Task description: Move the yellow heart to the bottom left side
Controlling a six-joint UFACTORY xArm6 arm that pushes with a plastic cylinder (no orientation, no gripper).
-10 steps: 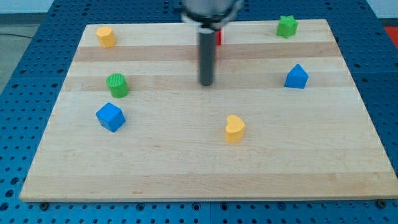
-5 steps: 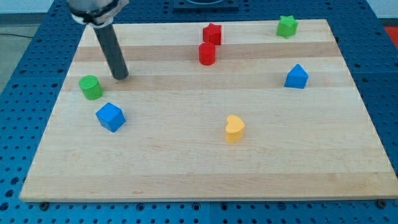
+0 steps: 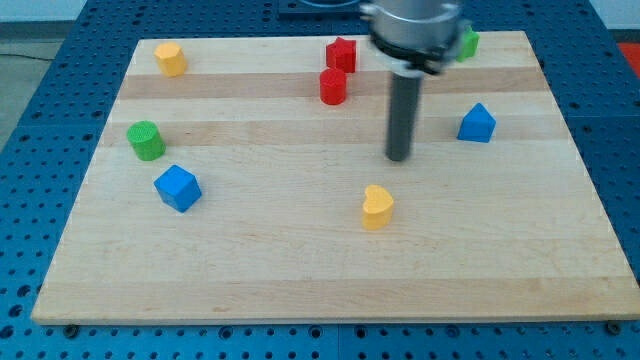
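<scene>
The yellow heart (image 3: 377,206) lies on the wooden board (image 3: 300,280) a little right of centre, toward the view's bottom. My tip (image 3: 399,157) rests on the board just above and slightly right of the heart, a short gap away, not touching it. The rod rises from the tip toward the view's top, where the arm's end partly covers the green star (image 3: 467,42).
A yellow block (image 3: 170,58) sits at the top left. A red star (image 3: 341,53) and red cylinder (image 3: 333,86) stand at top centre. A blue block (image 3: 477,123) is at the right. A green cylinder (image 3: 146,140) and blue cube (image 3: 178,187) are at the left.
My tip swept left, pushing the green cylinder further left, then crossed back to the right and now sits just above the yellow heart. The heart has not moved.
</scene>
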